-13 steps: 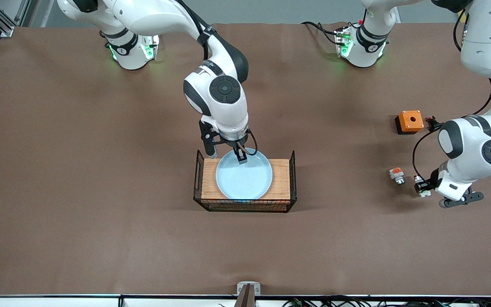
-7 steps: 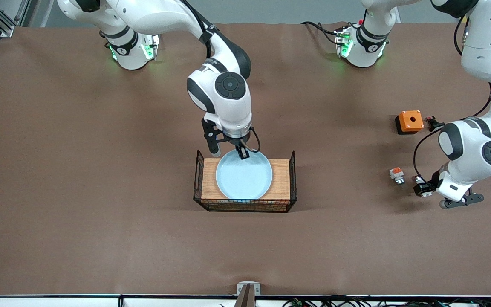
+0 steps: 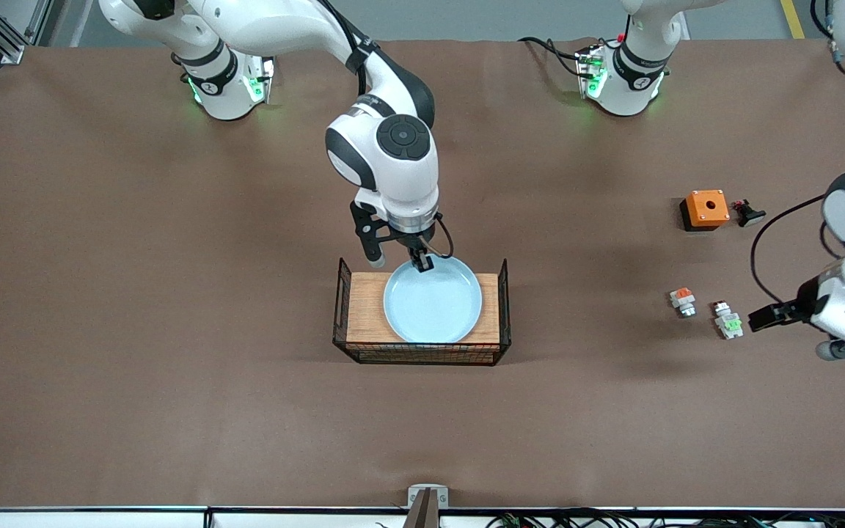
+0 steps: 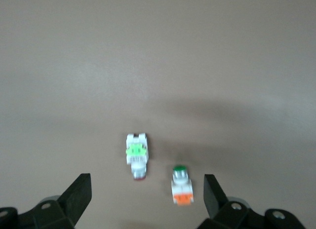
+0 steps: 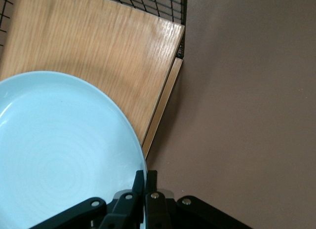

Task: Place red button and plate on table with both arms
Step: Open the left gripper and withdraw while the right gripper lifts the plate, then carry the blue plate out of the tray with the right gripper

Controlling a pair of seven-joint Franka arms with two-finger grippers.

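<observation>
Over the wooden rack (image 3: 422, 312) at the middle of the table (image 3: 173, 330), the plate (image 3: 432, 299) is gripped by the right gripper (image 3: 420, 262) at the part of its rim farthest from the front camera; in the right wrist view the fingers (image 5: 145, 189) are seen pinched together on that rim. The plate is not yet set down on the table: it lies over the rack's wooden top, and whether it is lifted clear of the wood cannot be told. The step in hand is judged to be the plate's removal from the rack. A lift high enough to clear the rack's wire ends is called for next, then a carry to bare brown surface and a level lowering, since a shallow glossy plate held by one edge may tip or slip.

Toward the left arm's end of the table, the red button (image 3: 728, 320) is seen lying on the table, free of any grasp, just beside a similar orange-blocked part (image 3: 682, 301). The left gripper (image 4: 147, 202) is held above it with fingers spread wide and nothing between them.
</observation>
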